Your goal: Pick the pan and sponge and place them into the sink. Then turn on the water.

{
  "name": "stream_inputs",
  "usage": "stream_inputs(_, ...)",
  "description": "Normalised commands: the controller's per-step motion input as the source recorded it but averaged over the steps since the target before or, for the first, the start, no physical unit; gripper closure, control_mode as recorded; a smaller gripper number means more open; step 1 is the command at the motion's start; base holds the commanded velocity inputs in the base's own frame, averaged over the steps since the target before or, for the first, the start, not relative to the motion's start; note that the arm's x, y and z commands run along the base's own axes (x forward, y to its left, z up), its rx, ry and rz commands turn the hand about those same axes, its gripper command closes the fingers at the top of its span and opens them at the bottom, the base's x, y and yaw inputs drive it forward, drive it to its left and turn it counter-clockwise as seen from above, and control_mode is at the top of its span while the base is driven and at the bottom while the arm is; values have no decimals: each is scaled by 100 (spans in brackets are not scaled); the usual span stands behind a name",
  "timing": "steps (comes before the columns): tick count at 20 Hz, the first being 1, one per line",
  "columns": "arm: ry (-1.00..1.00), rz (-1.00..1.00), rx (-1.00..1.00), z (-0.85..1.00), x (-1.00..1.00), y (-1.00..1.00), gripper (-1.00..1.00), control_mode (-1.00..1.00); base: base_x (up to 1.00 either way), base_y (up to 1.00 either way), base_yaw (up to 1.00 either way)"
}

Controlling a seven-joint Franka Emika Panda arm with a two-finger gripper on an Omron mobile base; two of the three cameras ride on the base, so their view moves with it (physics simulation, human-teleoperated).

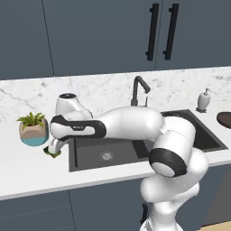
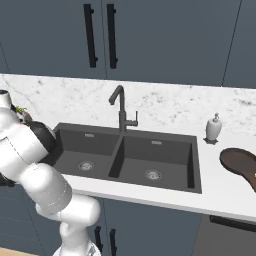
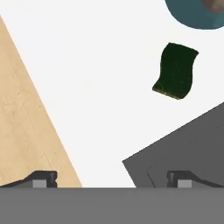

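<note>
The sponge (image 3: 175, 70), dark green on top with a yellow edge, lies flat on the white counter (image 3: 100, 78) between the sink's left rim and a plant pot. In the left base view the sponge (image 1: 53, 153) peeks out under the hand. My gripper (image 3: 113, 179) hovers above the counter near the sink's front-left corner, open with nothing between its fingertips (image 3: 43, 178); the sponge is ahead of them and off to one side. The gripper (image 1: 56, 146) hangs low at the arm's far-left end. The reddish-brown pan (image 2: 241, 165) rests on the counter right of the dark double-basin sink (image 2: 191, 160). No water runs from the faucet (image 2: 120, 106).
A potted plant (image 1: 33, 128) in a teal-based pot stands just left of the sponge. A white soap dispenser (image 2: 214, 128) sits behind the sink's right corner. The counter's front edge drops to the wooden floor (image 3: 22, 118). Dark cabinets (image 1: 113, 31) hang above.
</note>
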Motion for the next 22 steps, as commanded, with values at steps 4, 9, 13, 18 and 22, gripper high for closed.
stream_inputs(4, 8, 1, -6, -6, 35, 37, -100, -100, 0, 0, 0)
stream_inputs(9, 8, 0, -7, 0, 40, 30, -100, -100, 0, 0, 0)
stream_inputs(13, 12, 0, -11, 0, 37, 11, -100, -100, 0, 0, 0)
stream_inputs(18, 9, 0, -8, 0, 34, 1, -100, -100, 0, 0, 0)
stream_inputs(22, 1, 0, -1, -5, 17, 0, -100, -100, 0, 0, 0)
